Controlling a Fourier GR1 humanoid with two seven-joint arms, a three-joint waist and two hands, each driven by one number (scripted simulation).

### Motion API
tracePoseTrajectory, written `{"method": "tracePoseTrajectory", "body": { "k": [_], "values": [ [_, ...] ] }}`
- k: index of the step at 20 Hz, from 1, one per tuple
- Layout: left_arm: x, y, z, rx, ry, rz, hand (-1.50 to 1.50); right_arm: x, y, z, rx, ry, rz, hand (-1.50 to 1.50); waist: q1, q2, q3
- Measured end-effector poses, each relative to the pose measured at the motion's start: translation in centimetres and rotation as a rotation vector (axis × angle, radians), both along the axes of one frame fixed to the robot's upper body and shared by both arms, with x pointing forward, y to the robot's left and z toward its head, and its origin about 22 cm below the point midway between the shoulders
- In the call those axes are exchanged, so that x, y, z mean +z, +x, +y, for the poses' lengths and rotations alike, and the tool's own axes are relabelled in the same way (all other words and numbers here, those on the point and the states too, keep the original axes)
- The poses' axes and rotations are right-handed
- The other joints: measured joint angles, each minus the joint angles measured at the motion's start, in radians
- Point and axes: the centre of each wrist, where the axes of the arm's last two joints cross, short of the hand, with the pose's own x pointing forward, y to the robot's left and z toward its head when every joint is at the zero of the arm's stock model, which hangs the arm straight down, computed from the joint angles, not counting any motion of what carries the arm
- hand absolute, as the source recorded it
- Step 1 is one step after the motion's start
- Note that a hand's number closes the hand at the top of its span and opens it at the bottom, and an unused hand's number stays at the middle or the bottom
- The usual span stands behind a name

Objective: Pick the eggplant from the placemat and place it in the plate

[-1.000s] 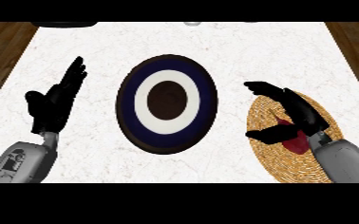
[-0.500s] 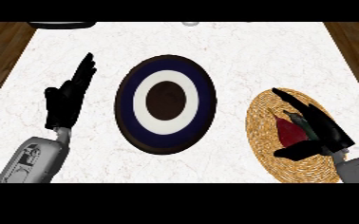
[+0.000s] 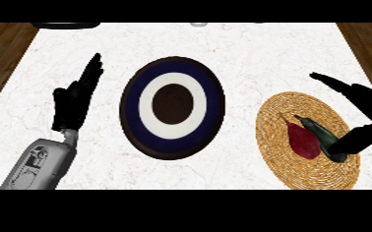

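Right hand (image 3: 349, 115) has pulled off toward 3 o'clock, uncovering the eggplant (image 3: 303, 140) on the placemat (image 3: 280, 115). Fingers spread, holding nothing. Left hand (image 3: 73, 98) rests open at 9. Still the reach step; next: close round the eggplant, carry to the plate (image 3: 173, 142).

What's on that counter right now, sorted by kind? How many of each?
Plates: 1, the plate with dark blue and white rings
Placemats: 1, the woven placemat
Eggplants: 1, the eggplant lying on the placemat
Red vegetables: 1, also on the placemat
Total: at least 4
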Motion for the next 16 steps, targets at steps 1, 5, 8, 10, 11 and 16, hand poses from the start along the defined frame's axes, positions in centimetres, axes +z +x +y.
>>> {"method": "tracePoseTrajectory", "body": {
  "k": [1,5,8,10,11,16],
  "values": [
    [0.0,-0.1,0.0,-0.002,0.002,-0.002,0.00,1.0,0.4,-0.1,0.000,-0.036,0.036,-1.50,0.004,0.000,0.000],
    [0.3,-0.3,0.1,-0.004,0.003,-0.004,0.00,3.5,1.7,-0.1,0.002,-0.130,0.145,-1.50,0.009,0.000,0.000],
    [0.2,-0.2,0.0,-0.004,0.001,-0.001,0.00,3.8,2.6,0.3,0.003,-0.190,0.214,-1.50,0.008,0.001,0.001],
    [0.2,-0.1,0.1,-0.002,-0.001,-0.001,0.00,3.8,3.1,0.4,0.000,-0.203,0.249,-1.50,0.006,0.001,0.001],
    [0.0,0.1,-0.1,0.000,-0.002,0.003,0.00,3.5,3.4,0.4,0.000,-0.210,0.263,-1.50,0.005,0.001,0.001],
    [0.5,-0.5,0.0,-0.005,0.000,-0.003,0.00,2.1,4.1,0.2,0.008,-0.229,0.313,-1.50,0.005,0.000,0.002]
  ]
}}
